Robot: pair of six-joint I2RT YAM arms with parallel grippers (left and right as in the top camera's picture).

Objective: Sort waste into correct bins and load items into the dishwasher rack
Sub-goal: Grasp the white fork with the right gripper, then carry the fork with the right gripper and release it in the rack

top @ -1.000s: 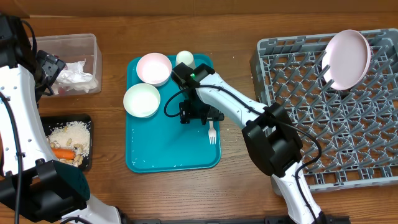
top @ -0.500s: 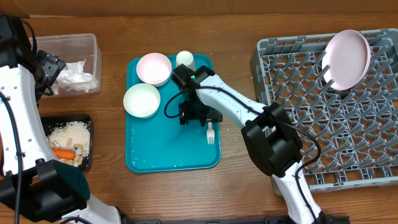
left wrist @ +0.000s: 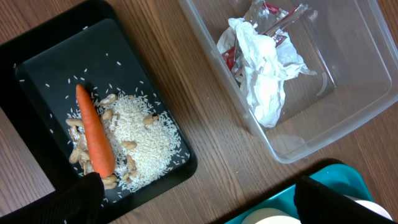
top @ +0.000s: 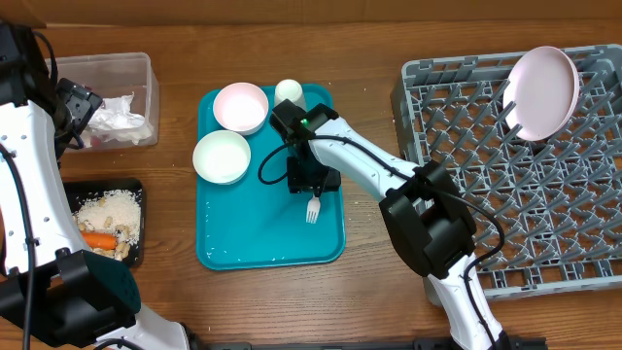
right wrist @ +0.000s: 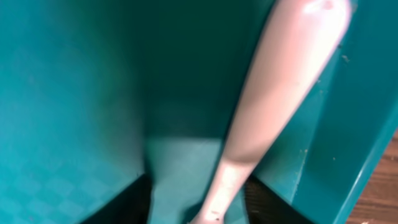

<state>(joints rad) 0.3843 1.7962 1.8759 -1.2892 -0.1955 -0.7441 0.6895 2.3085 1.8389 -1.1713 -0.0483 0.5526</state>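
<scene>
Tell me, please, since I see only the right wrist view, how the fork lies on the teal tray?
Observer: The fork lies in the right half of the teal tray, with its tines toward the tray's near edge and its handle under the right tool.
Operator: Thank you. Could you say whether the dishwasher rack holds anything yet?
Observer: Only one round plate is in the dishwasher rack. It stands on edge in the rack's far right corner.
</scene>
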